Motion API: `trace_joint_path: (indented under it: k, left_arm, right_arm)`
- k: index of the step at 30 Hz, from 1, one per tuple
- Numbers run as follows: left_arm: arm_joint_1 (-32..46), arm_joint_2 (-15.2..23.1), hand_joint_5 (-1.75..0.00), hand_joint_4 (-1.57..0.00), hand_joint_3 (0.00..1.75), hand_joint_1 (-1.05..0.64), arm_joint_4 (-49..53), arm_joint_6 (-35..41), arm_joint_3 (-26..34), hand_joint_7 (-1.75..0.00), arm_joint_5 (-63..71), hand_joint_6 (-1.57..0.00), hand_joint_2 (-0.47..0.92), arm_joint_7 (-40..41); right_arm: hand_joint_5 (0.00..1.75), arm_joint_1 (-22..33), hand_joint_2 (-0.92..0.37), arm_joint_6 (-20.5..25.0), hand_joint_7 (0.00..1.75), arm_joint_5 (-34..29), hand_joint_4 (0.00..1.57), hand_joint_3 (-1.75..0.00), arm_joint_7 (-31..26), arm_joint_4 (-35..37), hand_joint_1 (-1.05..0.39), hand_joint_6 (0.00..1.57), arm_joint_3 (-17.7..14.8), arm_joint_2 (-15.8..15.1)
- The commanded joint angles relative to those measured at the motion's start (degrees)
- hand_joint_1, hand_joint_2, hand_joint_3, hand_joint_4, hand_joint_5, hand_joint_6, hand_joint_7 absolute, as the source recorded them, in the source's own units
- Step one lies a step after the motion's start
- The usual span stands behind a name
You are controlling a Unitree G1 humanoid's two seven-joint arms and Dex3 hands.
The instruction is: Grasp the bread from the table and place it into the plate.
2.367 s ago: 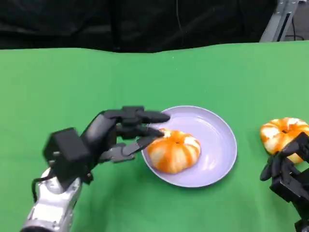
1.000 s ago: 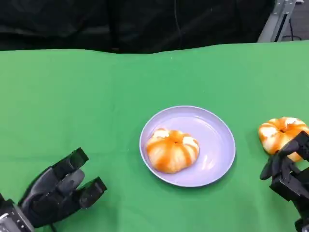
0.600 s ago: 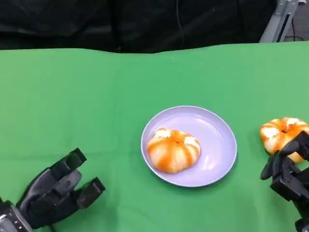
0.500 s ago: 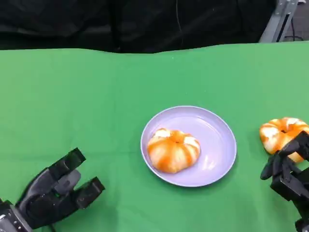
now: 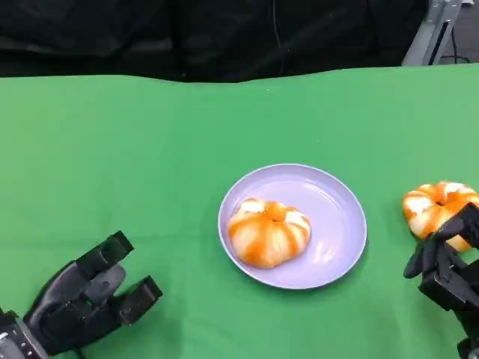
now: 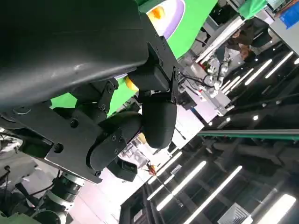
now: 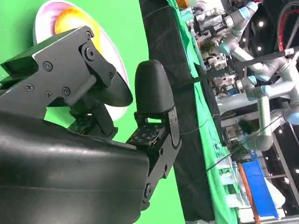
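One bread (image 5: 268, 232) sits in the plate (image 5: 340, 224), left hand (image 5: 84, 301) closed and holding nothing near-left, right hand (image 5: 447, 267) bare, beside the second bread (image 5: 434, 207).

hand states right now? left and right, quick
Left hand: closed, holding nothing, fingers apart above the green table.
Right hand: empty beside the bread on the table; open or closed can't be told.

A pale lilac plate (image 5: 340, 224) carried an orange-and-white streaked bread (image 5: 268, 232), a second bread (image 5: 432, 207) bore the same orange and white markings, the table (image 5: 135, 164) was uniformly green, and both hands (image 5: 86, 299) (image 5: 445, 262) were black.
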Motion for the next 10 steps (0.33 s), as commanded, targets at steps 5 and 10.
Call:
trace_joint_path:
  k: [5,10]
  left_arm:
    - [-0.9,0.2,-1.75,-0.83,1.04,-0.24,0.1,0.9,0.6,-1.57,0.4,-0.84,0.52,-0.6]
    - [-0.7,-0.3,-1.75,-0.83,1.04,-0.25,-0.2,0.2,0.8,-1.61,0.6,-0.83,0.51,-0.2]
  right_arm:
    - [1.75,0.1,-0.49,0.0,1.63,0.6,0.89,-1.34,-0.1,-0.3,-0.06,0.75,-0.5,-0.5]
    - [1.75,0.2,-0.49,-0.4,1.63,0.7,0.88,-1.34,0.4,-0.1,-0.07,0.75,-0.6,-0.8]
